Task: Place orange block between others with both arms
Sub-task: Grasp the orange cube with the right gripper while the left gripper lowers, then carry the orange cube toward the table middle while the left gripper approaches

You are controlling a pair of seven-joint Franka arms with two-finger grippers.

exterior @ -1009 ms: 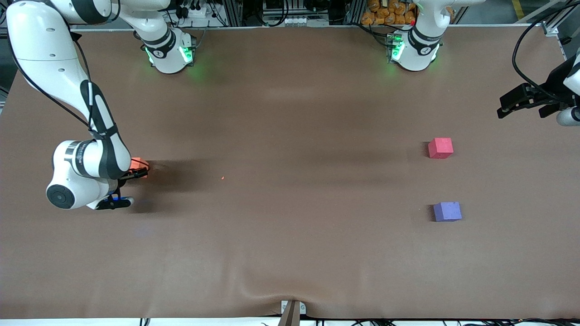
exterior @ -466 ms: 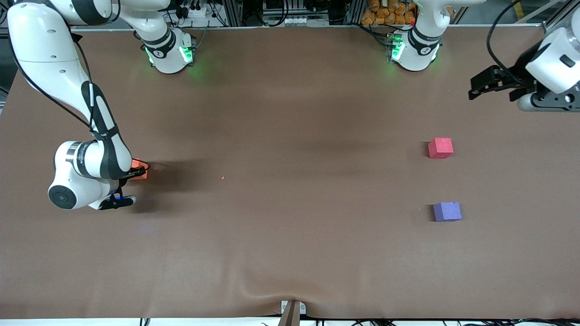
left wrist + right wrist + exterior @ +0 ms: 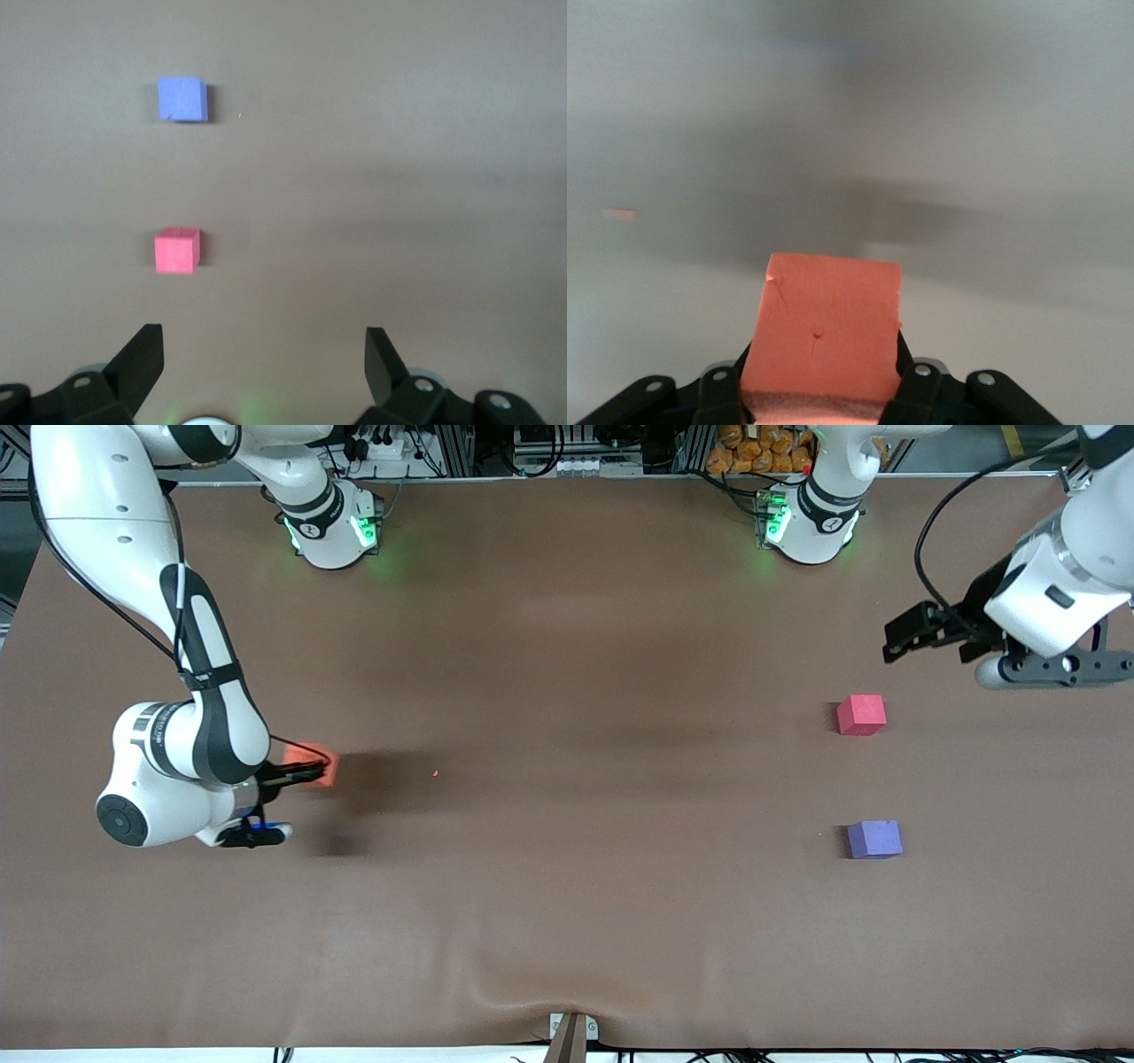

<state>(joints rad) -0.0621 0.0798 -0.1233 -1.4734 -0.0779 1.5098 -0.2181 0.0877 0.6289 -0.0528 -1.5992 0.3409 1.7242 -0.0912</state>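
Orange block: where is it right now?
In the front view the orange block sits at the right arm's end of the table, clamped in the right gripper, well away from the pinkish-red cube and the purple-blue cube.

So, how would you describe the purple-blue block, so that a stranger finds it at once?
Look toward the left arm's end of the brown table, where two small cubes sit apart from each other. The purple-blue block is the one nearer to the front camera. Its neighbour, the pinkish-red block, has the same size, so only colour and place distinguish them.
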